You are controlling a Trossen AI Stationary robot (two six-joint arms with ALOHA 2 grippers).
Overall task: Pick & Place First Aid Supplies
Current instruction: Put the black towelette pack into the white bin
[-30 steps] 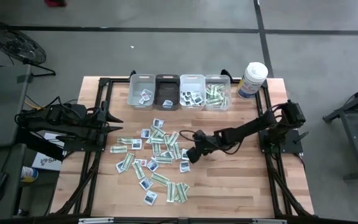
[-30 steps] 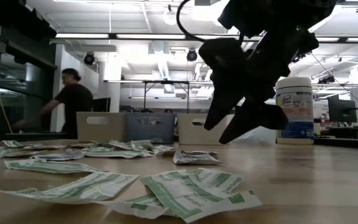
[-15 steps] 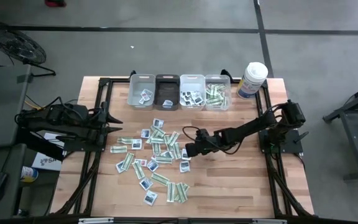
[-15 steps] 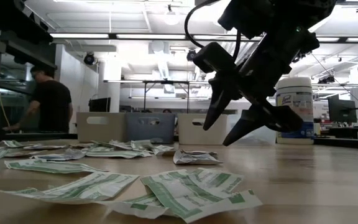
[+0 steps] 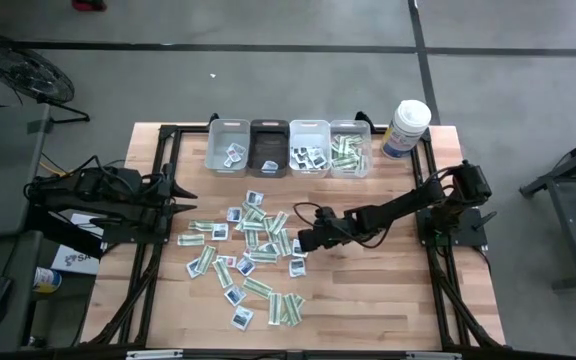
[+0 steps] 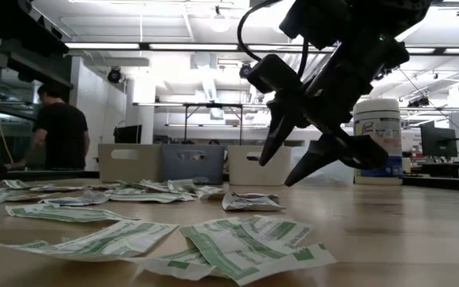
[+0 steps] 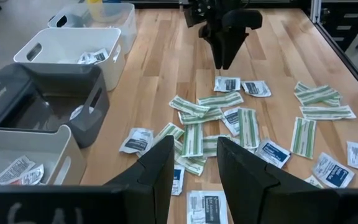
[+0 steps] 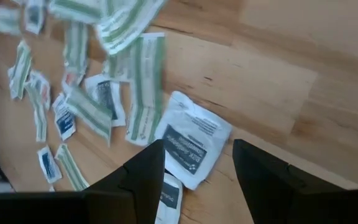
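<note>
The first aid supplies [image 5: 248,250] lie flat and scattered on the middle of the wooden table: narrow green-and-white strips and squarish white packets with dark-blue marks. My right gripper [image 5: 304,241] hovers open, slanting down, over the pile's right edge. A squarish white packet [image 8: 191,146] lies on the table below, between its fingers [image 8: 143,177], untouched. In the low view the right gripper [image 6: 277,172] hangs clear of the tabletop. My left gripper [image 7: 195,144] waits open at the table's left edge [image 5: 173,205], holding nothing.
Four small bins [image 5: 289,148] stand in a row at the far edge; each holds a few packets. A tall white canister [image 5: 406,128] stands to their right. Bare wood lies right of the pile. A person [image 6: 58,131] stands in the room beyond the table.
My right gripper has rolled about its own pointing line while staying in place above the pile's right edge; its fingers now stand differently in the low view. The packets have not moved.
</note>
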